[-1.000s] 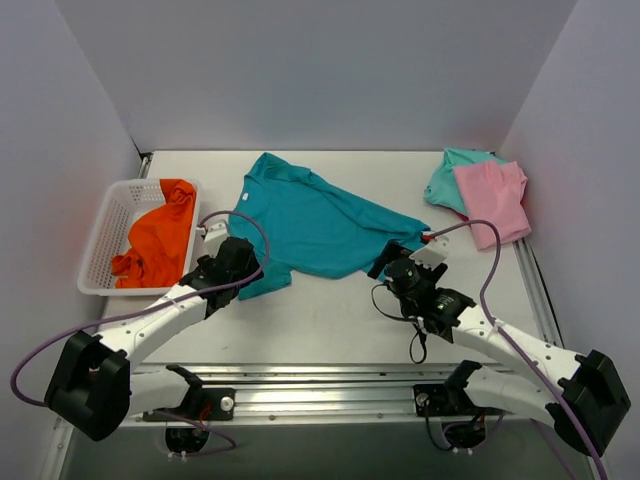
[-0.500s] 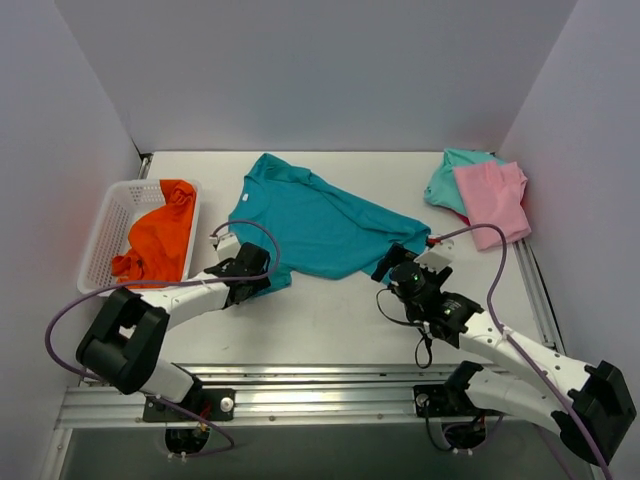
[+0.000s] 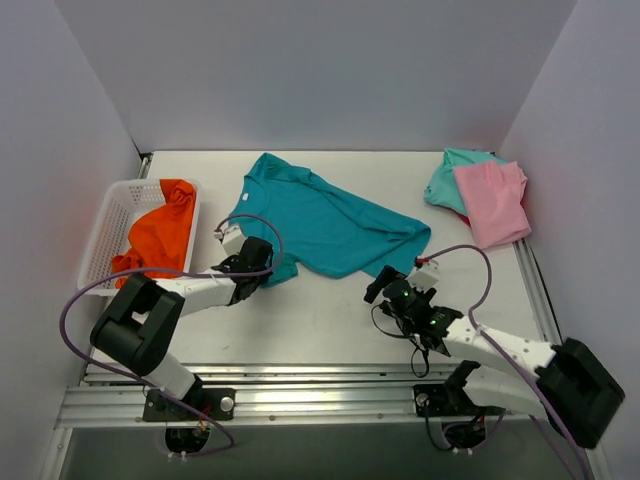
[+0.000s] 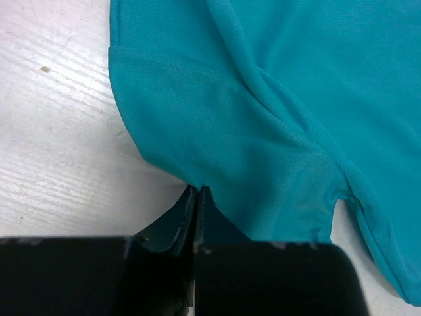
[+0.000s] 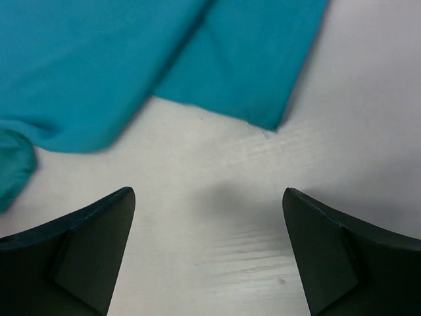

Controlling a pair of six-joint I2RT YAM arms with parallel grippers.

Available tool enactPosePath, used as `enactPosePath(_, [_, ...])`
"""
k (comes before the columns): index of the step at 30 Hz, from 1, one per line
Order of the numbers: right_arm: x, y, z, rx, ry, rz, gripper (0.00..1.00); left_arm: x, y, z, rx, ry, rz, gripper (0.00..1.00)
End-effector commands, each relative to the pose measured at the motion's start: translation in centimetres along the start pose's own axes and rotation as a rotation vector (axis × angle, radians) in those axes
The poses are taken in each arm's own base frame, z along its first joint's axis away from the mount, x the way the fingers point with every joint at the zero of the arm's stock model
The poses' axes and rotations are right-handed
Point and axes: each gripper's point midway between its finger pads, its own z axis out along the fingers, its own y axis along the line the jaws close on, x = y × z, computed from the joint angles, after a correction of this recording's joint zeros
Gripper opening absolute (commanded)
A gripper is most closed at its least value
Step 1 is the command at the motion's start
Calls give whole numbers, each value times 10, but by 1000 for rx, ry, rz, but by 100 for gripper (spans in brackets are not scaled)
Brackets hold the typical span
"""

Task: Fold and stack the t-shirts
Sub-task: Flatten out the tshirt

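Status: folding not begun. The teal t-shirt (image 3: 330, 220) lies spread and creased across the centre of the tabletop (image 3: 320, 320). The pink t-shirt (image 3: 492, 200) rests on the mint-green t-shirt (image 3: 448, 172) at the upper right, and the orange t-shirt (image 3: 160, 240) sits in the white basket (image 3: 103, 228) at the left.

Left end effector (image 4: 196, 197): fingers pressed together, with the lower-left hem of the teal t-shirt meeting their tips. The bite appears very shallow, only the hem's edge.

Right end effector (image 5: 207, 194): fingers wide apart over bare tabletop, holding nothing. A hem corner (image 5: 266, 112) lies just above it in the wrist view.

Risks:
- The thin left pinch could slip off once the cloth is lifted or dragged, dropping the hem.
- With one side ungripped, pulling from the left alone would likely bunch or skew the shirt.
- The right end effector, closing where it hovers, would grasp nothing; it must advance onto the corner first.
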Motion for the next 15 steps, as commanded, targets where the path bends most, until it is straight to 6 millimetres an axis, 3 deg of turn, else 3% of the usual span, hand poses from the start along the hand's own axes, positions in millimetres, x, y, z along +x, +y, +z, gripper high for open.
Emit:
enactPosePath(1, [42,-4,18,-9,95,90,90,35,21,4,-36,138,48,2])
enactPosePath(2, [51,-16,24,42,109,67,90,34,20,4,-31,138,50,2])
enactPosePath(5, [51,-19,33,84,90,52,89,32,22,4,-23,133,56,2])
enactPosePath(13, [24,-12,39,150,11,16,89,22,34,7,13,130,24,2])
enactPosePath(15, [18,-18,35,187,-5,-6,89,21,35,7,20,135,16,2])
